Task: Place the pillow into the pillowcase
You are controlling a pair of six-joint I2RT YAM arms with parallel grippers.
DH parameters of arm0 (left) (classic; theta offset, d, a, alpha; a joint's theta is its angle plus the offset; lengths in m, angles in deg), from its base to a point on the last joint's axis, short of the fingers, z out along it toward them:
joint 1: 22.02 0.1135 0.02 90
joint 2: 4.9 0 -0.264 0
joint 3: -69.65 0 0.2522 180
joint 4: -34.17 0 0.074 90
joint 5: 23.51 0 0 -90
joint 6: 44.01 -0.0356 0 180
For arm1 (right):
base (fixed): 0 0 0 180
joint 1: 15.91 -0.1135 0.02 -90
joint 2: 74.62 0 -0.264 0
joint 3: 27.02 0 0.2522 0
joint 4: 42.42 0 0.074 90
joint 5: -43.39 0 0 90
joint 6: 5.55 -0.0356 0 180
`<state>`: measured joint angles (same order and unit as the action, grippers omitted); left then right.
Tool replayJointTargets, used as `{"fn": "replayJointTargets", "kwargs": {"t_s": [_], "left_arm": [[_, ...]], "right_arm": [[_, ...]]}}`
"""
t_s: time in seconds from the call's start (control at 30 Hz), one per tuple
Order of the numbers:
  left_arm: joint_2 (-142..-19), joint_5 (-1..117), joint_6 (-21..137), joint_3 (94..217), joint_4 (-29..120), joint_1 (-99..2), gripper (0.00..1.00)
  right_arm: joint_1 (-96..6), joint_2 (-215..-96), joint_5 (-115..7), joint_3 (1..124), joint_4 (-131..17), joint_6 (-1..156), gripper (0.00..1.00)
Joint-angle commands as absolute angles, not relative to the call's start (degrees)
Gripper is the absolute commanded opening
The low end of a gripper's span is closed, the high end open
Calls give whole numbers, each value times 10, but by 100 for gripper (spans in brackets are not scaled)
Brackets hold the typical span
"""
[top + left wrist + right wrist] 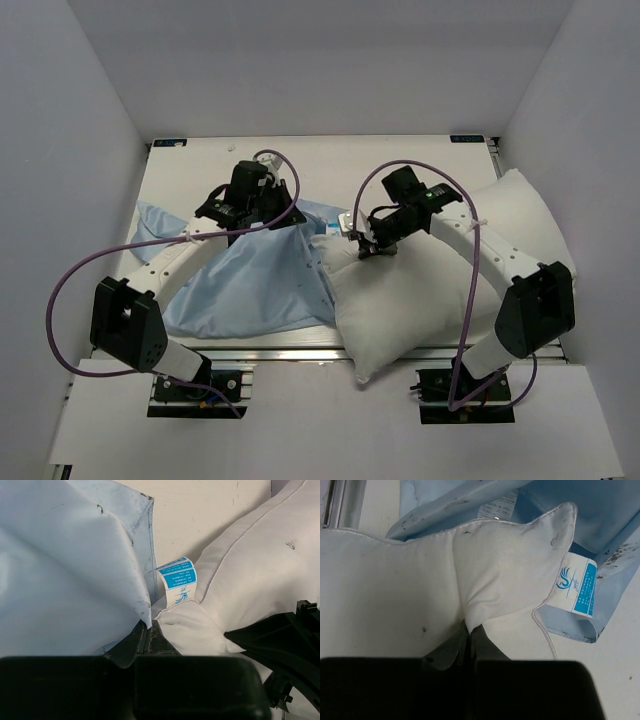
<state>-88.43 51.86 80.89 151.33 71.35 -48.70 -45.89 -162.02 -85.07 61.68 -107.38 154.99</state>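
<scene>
Top external view is showing pillowcase and pillow lying adjacent on the counter; left hand is pinching the pillowcase edge, right hand is pinching a pillow corner.

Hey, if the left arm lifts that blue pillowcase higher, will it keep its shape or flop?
Probably flops: the pillowcase hangs tented from the shut left gripper. Likely light too, being thin, creased cloth.

pillow: matt stuffed cloth | pillowcase: thin crumpled cloth
</scene>
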Motion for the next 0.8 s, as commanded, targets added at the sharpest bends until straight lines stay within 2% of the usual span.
{"fn": "replayJointTargets", "kwargs": {"t_s": [0.0, 0.2, 0.37, 0.6, 0.77], "left_arm": [[-851, 493, 801, 1507, 691, -483, 2], [-837, 465, 804, 1503, 675, -483, 2], [-818, 420, 810, 1476, 659, -484, 2], [-791, 382, 833, 1392, 630, -485, 2], [-795, 387, 856, 1351, 592, -486, 3]], "right_arm": [[-477, -1643, -837, 635, -1144, 1558, 0], [-499, -1718, -831, 679, -1135, 1541, 0], [-498, -1790, -829, 767, -1092, 1439, 0], [-469, -1897, -804, 991, -1037, 1309, 0], [-459, -1903, -752, 997, -966, 1247, 0]]}}
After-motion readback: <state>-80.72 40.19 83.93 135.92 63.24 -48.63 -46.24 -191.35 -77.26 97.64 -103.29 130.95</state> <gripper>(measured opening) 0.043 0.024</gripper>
